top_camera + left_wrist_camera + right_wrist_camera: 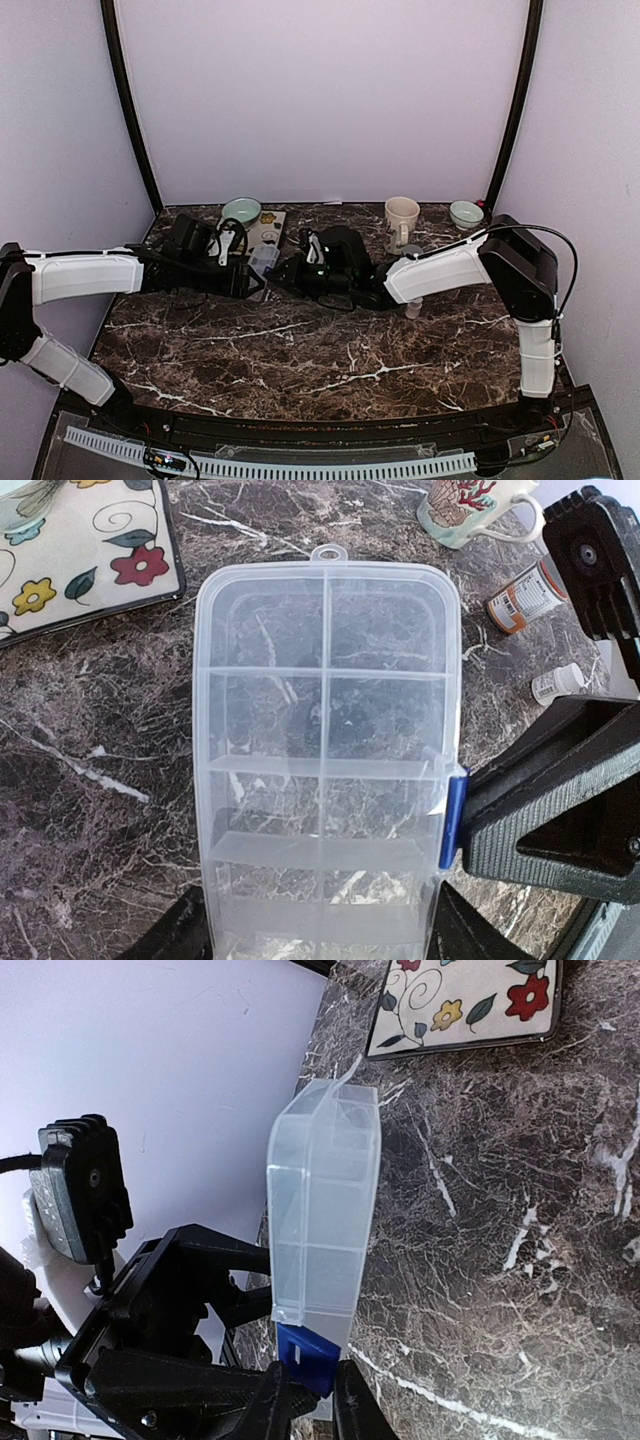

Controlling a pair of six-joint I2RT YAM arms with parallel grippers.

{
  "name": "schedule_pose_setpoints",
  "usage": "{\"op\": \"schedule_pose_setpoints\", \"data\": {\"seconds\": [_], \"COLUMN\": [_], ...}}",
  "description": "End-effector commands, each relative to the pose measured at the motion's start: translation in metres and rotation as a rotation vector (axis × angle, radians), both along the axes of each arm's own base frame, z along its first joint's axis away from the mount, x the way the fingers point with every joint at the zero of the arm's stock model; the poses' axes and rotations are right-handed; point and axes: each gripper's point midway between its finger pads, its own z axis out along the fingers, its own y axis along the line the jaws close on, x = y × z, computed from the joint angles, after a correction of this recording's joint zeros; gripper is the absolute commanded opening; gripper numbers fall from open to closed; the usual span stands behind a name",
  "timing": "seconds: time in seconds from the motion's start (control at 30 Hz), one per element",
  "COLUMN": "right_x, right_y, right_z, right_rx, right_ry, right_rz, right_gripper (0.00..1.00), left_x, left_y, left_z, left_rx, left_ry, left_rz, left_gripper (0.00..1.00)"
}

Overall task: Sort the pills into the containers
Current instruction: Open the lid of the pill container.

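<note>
ok so both arms meet around the middle of the marble table (90, 810), w/ the pill organizer (325, 710) between them. The left gripper (318, 932) has it across the short side: one finger on each long edge at the near end, jaws set wide but clamped on the box afaict. Lid is down, and you can see the two rows of cells w/ the marble showing through the clear plastic. The right gripper (310, 1400) comes in from the side, and its fingers are nearly together, pinching the blue latch (303, 1352) on the box's long edge. In the right wrist view the box is edge-on and looks a bit off the surface, but can't say for sure tbh. Other stuff: floral plate (80, 550) just past the box's far left corner, and a mug (470, 505) further back on the right. Orange bottle (523, 597) stands upright near the mug, and the small white bottle (556, 683) is right by it, both apart from the box.
</note>
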Motion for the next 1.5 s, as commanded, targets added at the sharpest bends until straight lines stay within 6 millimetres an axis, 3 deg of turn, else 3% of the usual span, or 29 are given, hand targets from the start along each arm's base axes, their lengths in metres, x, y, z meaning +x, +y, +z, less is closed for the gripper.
{"op": "schedule_pose_setpoints", "data": {"seconds": [0.0, 0.43, 0.93, 1.47], "right_x": [0.002, 0.003, 0.005, 0.002], "right_y": [0.005, 0.008, 0.009, 0.006], "right_z": [0.031, 0.029, 0.015, 0.013], "right_rx": [0.061, 0.057, 0.003, -0.043], "right_ry": [-0.055, -0.063, -0.058, -0.086], "right_rz": [0.010, 0.013, 0.010, 0.006], "right_gripper": [0.11, 0.08, 0.20, 0.46], "left_x": [0.000, 0.001, 0.001, 0.004], "left_y": [-0.001, -0.001, 0.001, 0.008], "left_z": [0.002, -0.002, 0.002, 0.001], "left_rx": [0.023, 0.049, 0.083, 0.122], "left_ry": [0.001, 0.006, -0.017, -0.028], "left_rz": [-0.003, 0.000, 0.006, 0.032], "left_gripper": [0.35, 0.36, 0.35, 0.36]}}
